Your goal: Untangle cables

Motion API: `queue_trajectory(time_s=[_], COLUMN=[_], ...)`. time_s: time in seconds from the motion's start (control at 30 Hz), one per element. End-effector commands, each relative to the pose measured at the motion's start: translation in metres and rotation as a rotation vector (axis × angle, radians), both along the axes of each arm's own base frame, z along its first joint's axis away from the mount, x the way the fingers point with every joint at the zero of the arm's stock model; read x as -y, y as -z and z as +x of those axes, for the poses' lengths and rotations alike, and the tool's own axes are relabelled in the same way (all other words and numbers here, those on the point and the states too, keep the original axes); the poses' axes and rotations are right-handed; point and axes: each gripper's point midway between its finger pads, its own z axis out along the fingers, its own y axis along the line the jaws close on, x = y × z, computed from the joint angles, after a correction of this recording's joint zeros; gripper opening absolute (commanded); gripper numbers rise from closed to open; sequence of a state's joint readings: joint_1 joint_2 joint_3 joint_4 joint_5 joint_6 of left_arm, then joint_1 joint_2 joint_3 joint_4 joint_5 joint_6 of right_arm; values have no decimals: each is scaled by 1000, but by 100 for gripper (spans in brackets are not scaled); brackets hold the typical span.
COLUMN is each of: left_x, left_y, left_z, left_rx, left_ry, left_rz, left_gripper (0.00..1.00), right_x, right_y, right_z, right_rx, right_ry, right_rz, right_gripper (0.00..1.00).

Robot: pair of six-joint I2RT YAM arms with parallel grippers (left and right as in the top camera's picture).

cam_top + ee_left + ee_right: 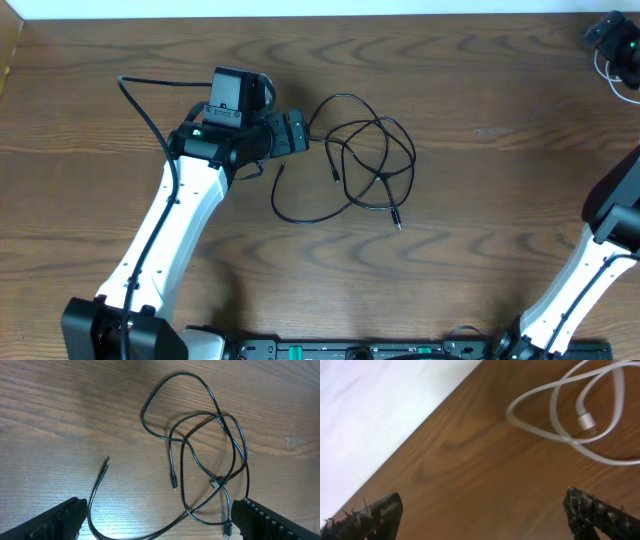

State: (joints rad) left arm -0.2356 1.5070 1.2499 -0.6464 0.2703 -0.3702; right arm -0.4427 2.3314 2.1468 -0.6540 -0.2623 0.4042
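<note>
The left gripper [303,133] is seen with its jaws wide apart and empty, just beside the black cables [375,160]. These are laid mid-table in thin overlapping loops with small plug ends. In the far right corner the white cable [555,435] is coiled, metal-tipped, near the right gripper [482,502], likewise spread and empty. Two black cables and one white cable are counted.
</note>
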Motion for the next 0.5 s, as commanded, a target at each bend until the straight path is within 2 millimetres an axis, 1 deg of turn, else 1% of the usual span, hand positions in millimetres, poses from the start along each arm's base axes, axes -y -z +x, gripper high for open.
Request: queue_trajectory(time_s=[0.0,0.07,0.1,0.13,0.17,0.2,0.23,0.4,0.43,0.47], left_x=[-2,0,0,1,1,1,1,0,0,0], left_y=[-10,-9,-9,-8,-8,-9,-9,-9,-9,-9], left_z=[4,2,2,1,1,2,2,3,3,3], left_rx=[28,21,18,17,17,17,19,22,22,21], left_ry=[-11,-8,-7,-6,-6,-6,-6,-8,-9,-9], left_rz=[1,-11,-15,-17,-17,-17,-17,-14,-14,-14], left_gripper=[97,97,97,97,97,97,97,97,97,97], right_x=[-52,-91,-107,-131,-147,-169,-191,-254,-262,-272], right_y=[-81,-95,-98,-102,-103,-100,-90,-52,-46,-39], right_z=[-6,-19,-23,-30,-35,-42,-51,-81,-86,-92], right_rx=[126,124,127,135,135,115,56,-162,-197,-240], right_ry=[-212,-339,-403,-504,-564,-630,-666,-764,-773,-786], right_rz=[1,63,84,111,133,167,203,226,219,206], right_gripper=[99,99,99,99,99,99,99,99,96,90])
